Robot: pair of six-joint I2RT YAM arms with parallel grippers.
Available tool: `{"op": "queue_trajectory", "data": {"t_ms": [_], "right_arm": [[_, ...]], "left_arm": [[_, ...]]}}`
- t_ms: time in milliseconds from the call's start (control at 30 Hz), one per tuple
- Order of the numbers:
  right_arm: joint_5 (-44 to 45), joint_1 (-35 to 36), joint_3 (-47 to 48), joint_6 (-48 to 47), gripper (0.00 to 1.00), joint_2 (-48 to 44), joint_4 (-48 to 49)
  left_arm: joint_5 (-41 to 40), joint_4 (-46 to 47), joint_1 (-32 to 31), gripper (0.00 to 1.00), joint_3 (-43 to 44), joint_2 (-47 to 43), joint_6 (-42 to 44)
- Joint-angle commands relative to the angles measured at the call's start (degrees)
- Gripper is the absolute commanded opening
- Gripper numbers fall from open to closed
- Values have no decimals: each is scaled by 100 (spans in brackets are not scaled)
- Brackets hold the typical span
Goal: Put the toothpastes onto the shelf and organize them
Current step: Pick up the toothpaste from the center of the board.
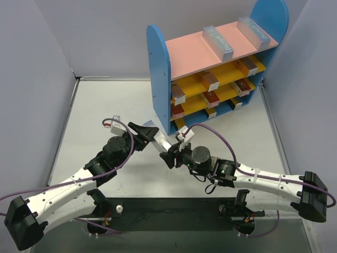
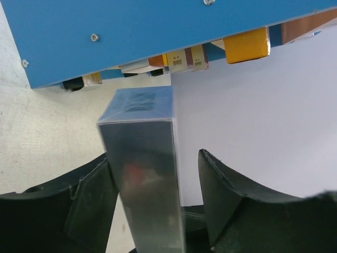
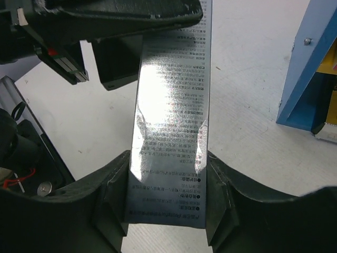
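A robotics lab: arms (image 1: 63, 188) bolted to a table (image 1: 105, 100) inside plain grey walls (image 1: 31, 68).

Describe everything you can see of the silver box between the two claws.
The silver box is a long, narrow carton, glossy like foil-faced card, with fine black print along one face and a dark patch on its end. It is held aloft, slanted, before the shelf. The right claw pinches one end, creasing its edges; the other end rests against one finger of the left claw, with a gap to the other finger.
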Motion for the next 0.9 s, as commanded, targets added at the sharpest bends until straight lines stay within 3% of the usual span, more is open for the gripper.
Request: {"op": "queue_trajectory", "data": {"t_ms": [0,33,167,233,333,600,867], "right_arm": [[35,-80,257,202,17,-296,201],[-70,-115,257,368,13,-331,184],[-456,-414,248,825,4,-586,70],[-667,-668,239,1028,2,-691,35],[-1177,-1107,187,1546,0,-946,8],[-2599,-1925,178,2495,0,-1307,-45],[-3682,-2435,90,3190,0,-1211,447]], "left_arm": [[-65,582,-46,73,20,-129,704],[-65,608,-46,81,2,-146,923],[48,1177,-46,96,-226,-261,1617],[119,1459,-37,97,-471,-392,2082],[505,2659,33,97,-1006,-594,2523],[1453,3990,683,97,-1475,-569,2542],[2455,6187,1325,97,-1413,696,1514]]}}
